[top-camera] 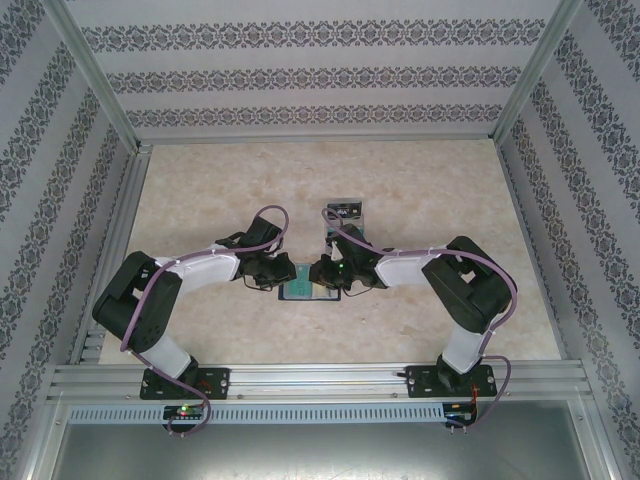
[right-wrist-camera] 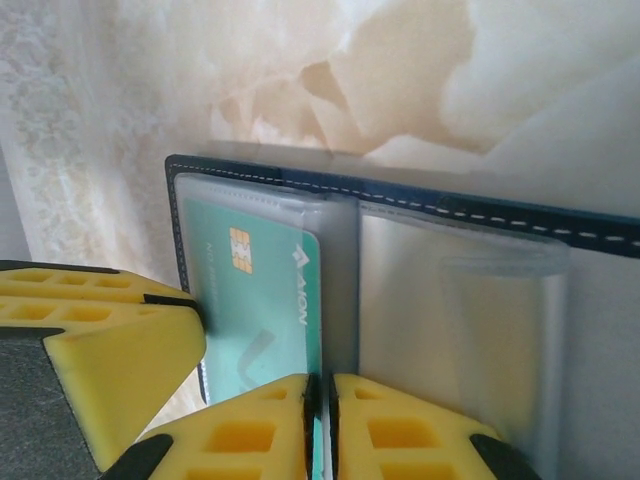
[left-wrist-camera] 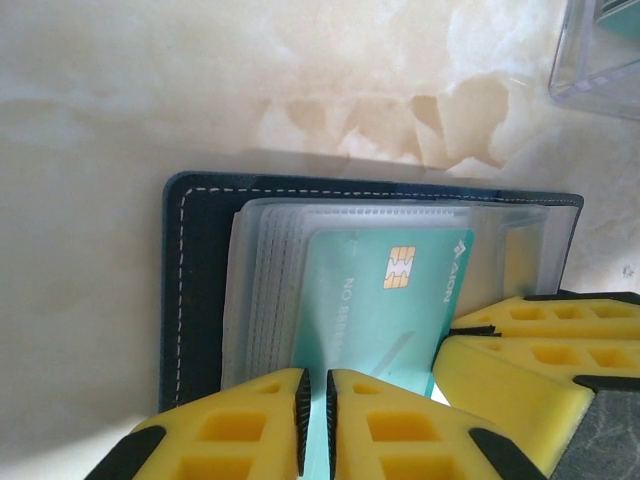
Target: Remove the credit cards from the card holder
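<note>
The card holder [left-wrist-camera: 200,280] lies open on the table, slate-blue with white stitching and clear sleeves [right-wrist-camera: 470,320]. A teal-green credit card [left-wrist-camera: 370,300] with a gold chip sits in the top sleeve on one half [right-wrist-camera: 260,290]. My left gripper [left-wrist-camera: 315,420] is slightly open over the card's near end; teal shows in the thin slit between its pads. My right gripper [right-wrist-camera: 322,430] is slightly open at the holder's sleeve edge beside the centre fold. In the top view both grippers [top-camera: 285,275] [top-camera: 322,272] meet over the holder [top-camera: 303,293]. Any other cards in the holder are hidden.
A clear plastic box [top-camera: 343,212] stands just beyond the holder, its corner visible in the left wrist view [left-wrist-camera: 600,60]. The marble-patterned table [top-camera: 200,180] is fenced by aluminium rails [top-camera: 125,230] and patterned walls.
</note>
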You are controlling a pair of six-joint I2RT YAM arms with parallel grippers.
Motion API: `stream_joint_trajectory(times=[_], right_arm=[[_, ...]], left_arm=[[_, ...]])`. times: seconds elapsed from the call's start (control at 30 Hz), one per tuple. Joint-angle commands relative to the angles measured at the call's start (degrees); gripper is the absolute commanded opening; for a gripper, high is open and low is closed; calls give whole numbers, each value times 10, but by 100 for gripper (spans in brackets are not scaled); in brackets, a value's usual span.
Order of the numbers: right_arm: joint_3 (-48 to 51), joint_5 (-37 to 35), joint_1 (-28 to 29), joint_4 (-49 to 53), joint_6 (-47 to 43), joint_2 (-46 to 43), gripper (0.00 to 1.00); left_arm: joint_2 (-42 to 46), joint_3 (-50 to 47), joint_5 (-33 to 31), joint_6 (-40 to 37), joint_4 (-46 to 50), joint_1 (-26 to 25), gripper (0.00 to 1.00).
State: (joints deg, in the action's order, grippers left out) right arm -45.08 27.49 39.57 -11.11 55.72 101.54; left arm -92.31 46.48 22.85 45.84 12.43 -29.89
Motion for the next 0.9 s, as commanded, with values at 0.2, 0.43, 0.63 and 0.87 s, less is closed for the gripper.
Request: stream_joint_trajectory(times=[0.2, 0.43, 0.63, 0.87], right_arm=[[-3, 28, 1, -25, 11, 21, 9], [24, 15, -6, -31, 13, 1, 0], [54, 8, -25, -29, 8, -28, 0], [52, 13, -25, -27, 3, -28, 0]], left_arm=[[-16, -20, -7, 9, 19, 3, 16], [-14, -17, -16, 3, 32, 2, 16], [-10, -16, -28, -5, 44, 5, 15], [-9, -16, -21, -3, 38, 5, 12]])
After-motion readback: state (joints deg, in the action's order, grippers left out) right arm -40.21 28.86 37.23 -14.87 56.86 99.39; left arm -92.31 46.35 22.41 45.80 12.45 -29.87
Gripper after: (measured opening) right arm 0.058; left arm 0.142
